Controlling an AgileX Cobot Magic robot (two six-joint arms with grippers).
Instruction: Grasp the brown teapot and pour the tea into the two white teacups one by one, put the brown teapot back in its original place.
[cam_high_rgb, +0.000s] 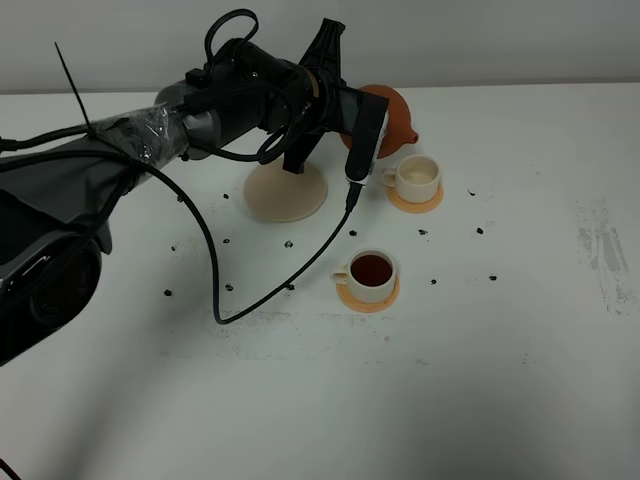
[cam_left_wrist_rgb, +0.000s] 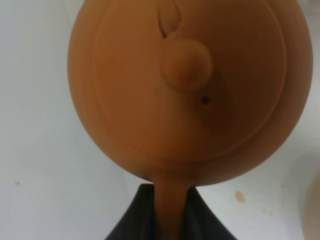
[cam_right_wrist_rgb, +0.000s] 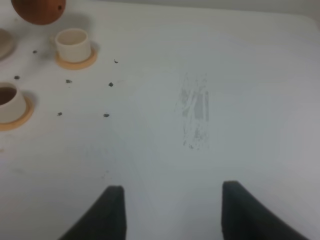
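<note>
The left gripper (cam_left_wrist_rgb: 169, 220) is pinching its fingers (cam_left_wrist_rgb: 136, 217) tightly on the brown teapot (cam_left_wrist_rgb: 150, 100), holding it in the air just behind the empty teacup (cam_high_rgb: 418, 176). The right gripper (cam_right_wrist_rgb: 170, 200) is keeping well away from that teacup, its fingers (cam_right_wrist_rgb: 107, 212) spread apart and gripping nothing.

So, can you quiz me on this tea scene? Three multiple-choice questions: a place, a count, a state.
1. Where is the brown teapot? A on the beige saucer; B atop the near cup; C held by the left gripper, beside the far cup.
2. How many cups hold dark tea? A none; B one; C two.
3. The beige saucer is: A bare; B under the teapot; C holding a cup.
Answers: C, fingers pinch its handle in the wrist view; B, only the near cup is dark inside; A, its visible face is empty.
</note>
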